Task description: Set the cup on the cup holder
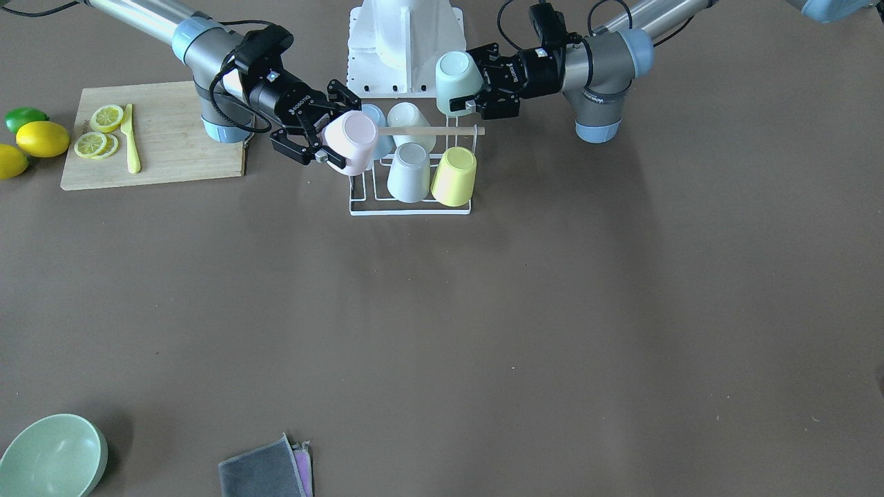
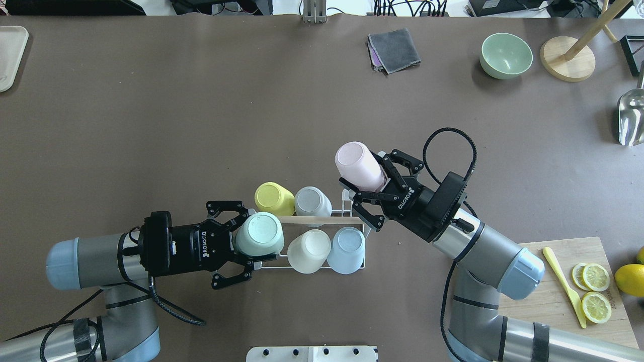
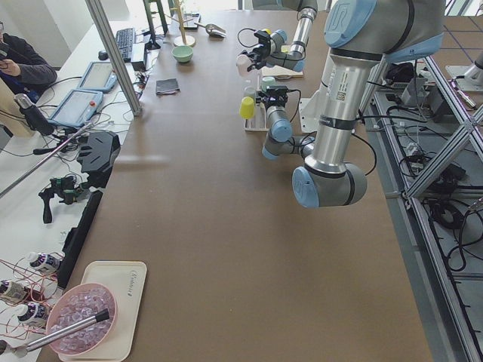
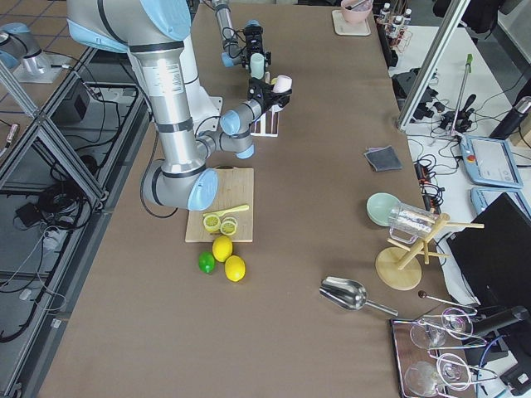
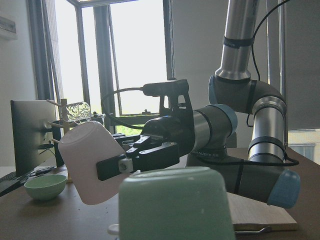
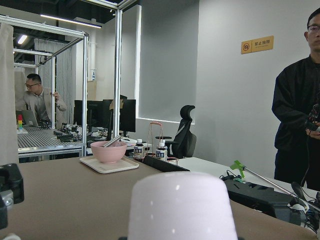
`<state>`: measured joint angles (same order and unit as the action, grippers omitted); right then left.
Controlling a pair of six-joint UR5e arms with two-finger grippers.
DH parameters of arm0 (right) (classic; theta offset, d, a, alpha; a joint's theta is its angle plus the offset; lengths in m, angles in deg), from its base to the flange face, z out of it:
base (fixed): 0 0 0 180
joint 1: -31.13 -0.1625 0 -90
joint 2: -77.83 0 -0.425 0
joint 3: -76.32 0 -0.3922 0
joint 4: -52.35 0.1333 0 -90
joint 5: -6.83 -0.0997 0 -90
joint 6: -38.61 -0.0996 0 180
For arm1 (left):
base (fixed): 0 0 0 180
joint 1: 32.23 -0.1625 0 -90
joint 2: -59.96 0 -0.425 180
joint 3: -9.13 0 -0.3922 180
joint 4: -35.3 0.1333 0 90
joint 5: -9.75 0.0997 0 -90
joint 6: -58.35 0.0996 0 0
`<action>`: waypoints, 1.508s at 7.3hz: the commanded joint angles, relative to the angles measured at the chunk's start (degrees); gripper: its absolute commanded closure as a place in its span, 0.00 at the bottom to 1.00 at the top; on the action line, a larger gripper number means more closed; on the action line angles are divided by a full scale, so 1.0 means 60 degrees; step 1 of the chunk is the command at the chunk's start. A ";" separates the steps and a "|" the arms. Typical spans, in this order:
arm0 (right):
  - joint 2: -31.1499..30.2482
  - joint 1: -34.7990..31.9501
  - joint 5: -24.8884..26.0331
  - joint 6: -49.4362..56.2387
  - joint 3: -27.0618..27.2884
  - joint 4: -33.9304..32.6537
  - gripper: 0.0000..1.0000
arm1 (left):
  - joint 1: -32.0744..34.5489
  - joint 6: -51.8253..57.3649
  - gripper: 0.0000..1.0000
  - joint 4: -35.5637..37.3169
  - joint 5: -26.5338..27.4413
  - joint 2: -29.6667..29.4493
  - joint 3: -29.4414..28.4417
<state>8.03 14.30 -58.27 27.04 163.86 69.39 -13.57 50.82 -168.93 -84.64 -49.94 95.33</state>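
Note:
The cup holder, a white wire rack [image 1: 411, 207] with a wooden rod [image 2: 322, 219] across its top, stands near the robot's base. It carries a yellow cup [image 2: 274, 198], a grey cup [image 2: 313, 201], a white cup [image 2: 309, 250] and a blue cup [image 2: 347, 249], all upside down. My left gripper [image 2: 256, 236] is shut on a mint green cup [image 2: 259, 234] over the rack's near left end. My right gripper [image 2: 370, 176] is shut on a pink cup [image 2: 357, 166], tilted, at the rack's far right corner. The left wrist view shows both cups: the mint one [image 5: 175, 205] and the pink one [image 5: 90, 160].
A wooden cutting board [image 2: 553, 301] with lemon slices and a yellow knife lies by my right arm, with lemons [image 1: 43, 138] and a lime beside it. A green bowl [image 2: 505, 55], a grey cloth [image 2: 395, 48] and a wooden stand [image 2: 568, 58] sit at the far side.

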 commanded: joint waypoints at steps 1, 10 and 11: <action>0.0003 0.0283 0.0141 0.0054 -0.0161 0.0296 0.41 | -0.0062 0.0024 1.00 0.0023 0.0000 -0.0052 -0.0069; 0.0531 0.0373 0.0567 0.0142 -0.0983 0.0882 0.39 | -0.0077 0.0361 0.01 0.0038 0.0014 -0.0257 -0.0319; 0.0545 0.0387 0.0567 0.0142 -0.1026 0.0867 0.37 | -0.0077 0.0361 0.01 0.0038 0.0014 -0.0257 -0.0290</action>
<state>11.25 16.55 -54.91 27.84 157.78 74.62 -14.04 52.81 -168.70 -84.57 -51.45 93.47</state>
